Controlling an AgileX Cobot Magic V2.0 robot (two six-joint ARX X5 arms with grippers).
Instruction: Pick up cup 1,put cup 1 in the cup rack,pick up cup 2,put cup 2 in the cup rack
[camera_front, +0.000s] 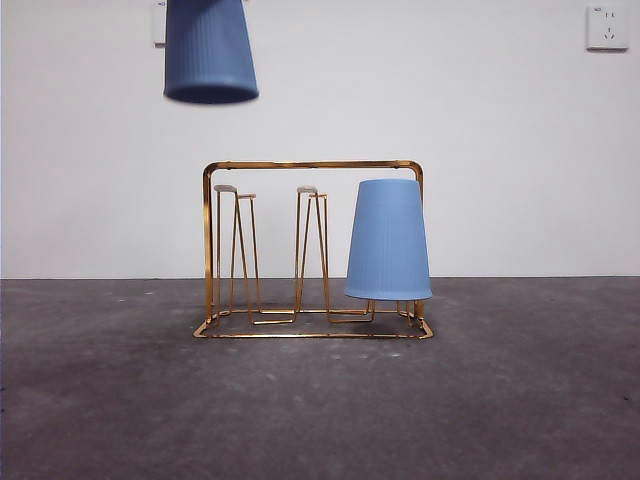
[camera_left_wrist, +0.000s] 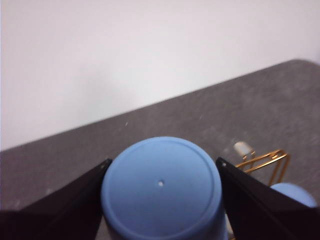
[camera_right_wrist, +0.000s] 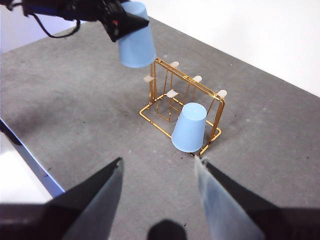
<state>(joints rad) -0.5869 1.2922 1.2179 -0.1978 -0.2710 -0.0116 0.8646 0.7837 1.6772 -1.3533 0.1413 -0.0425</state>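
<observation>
The gold wire cup rack (camera_front: 313, 165) (camera_right_wrist: 156, 119) stands mid-table. One light-blue cup (camera_front: 388, 240) (camera_right_wrist: 190, 127) sits upside down over a prong at its right end in the front view. A second blue cup (camera_front: 210, 50) (camera_left_wrist: 161, 190) (camera_right_wrist: 136, 37) hangs mouth-down in the air, above and to the left of the rack's free white-tipped prongs (camera_front: 226, 188). My left gripper (camera_left_wrist: 163, 161) (camera_right_wrist: 117, 20) is shut on it, one black jaw on each side. My right gripper (camera_right_wrist: 158, 160) stands open and empty, high over the table on the near side of the rack.
The dark grey table (camera_front: 500, 400) runs back to a white wall with a socket (camera_front: 607, 27). The right wrist view shows the table's edge (camera_right_wrist: 30, 160) off to one side. The left arm (camera_right_wrist: 60, 10) and its cable reach in above the rack.
</observation>
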